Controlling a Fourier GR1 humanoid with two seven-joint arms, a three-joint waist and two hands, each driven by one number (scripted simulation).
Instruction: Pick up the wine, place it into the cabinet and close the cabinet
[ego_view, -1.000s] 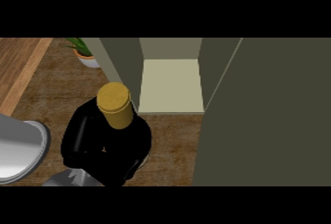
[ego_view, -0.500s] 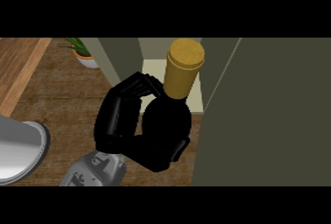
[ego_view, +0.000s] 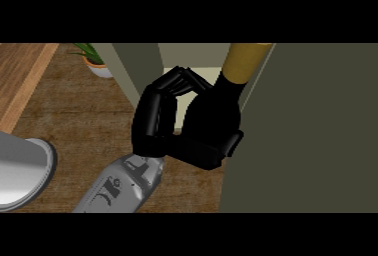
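The wine bottle (ego_view: 218, 111) is dark with a gold neck (ego_view: 244, 61) and stands upright, held up in front of the cabinet's opening (ego_view: 193, 54). My left hand (ego_view: 158, 120) is shut on it: the fingers curl round its left side and the palm sits under its lower body. The bottle's neck lies along the edge of the cabinet door (ego_view: 310, 130), which stands open as a wide olive panel on the right. Only a pale strip of the cabinet's inside shows behind the hand. My right hand is not in view.
A potted plant (ego_view: 92, 62) stands at the back left, beside the cabinet's left wall (ego_view: 136, 65). A grey round metal vessel (ego_view: 22, 175) sits at the lower left on the brown counter top (ego_view: 66, 115).
My left hand has carried the bottle from the left of the view rightward and farther back, up to the cabinet's opening. The neck now lies by the door's edge.
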